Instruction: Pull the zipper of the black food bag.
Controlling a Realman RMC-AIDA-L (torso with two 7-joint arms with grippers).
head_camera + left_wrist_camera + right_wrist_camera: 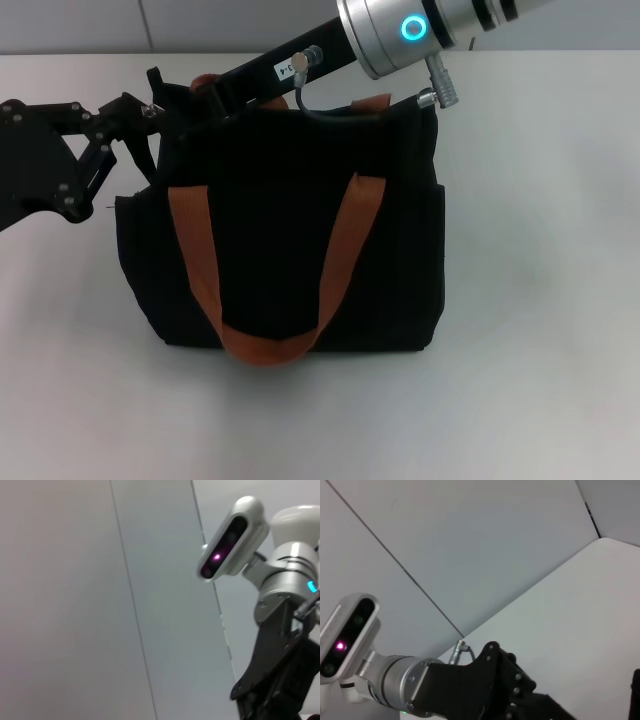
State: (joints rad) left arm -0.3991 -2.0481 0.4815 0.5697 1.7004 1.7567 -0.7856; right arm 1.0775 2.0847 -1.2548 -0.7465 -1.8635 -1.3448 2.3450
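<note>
The black food bag stands upright in the middle of the white table, with an orange-brown strap hanging down its front. The zipper is hidden on the bag's top in the head view and is out of view in both wrist views. My left gripper is at the bag's top left corner, against the fabric. My right arm reaches from the upper right across the bag's top, and its gripper is at the top left end by the far strap, mostly hidden.
The white table runs all round the bag, with a grey wall behind. The left wrist view shows the wall and the right arm. The right wrist view shows the left arm and the table.
</note>
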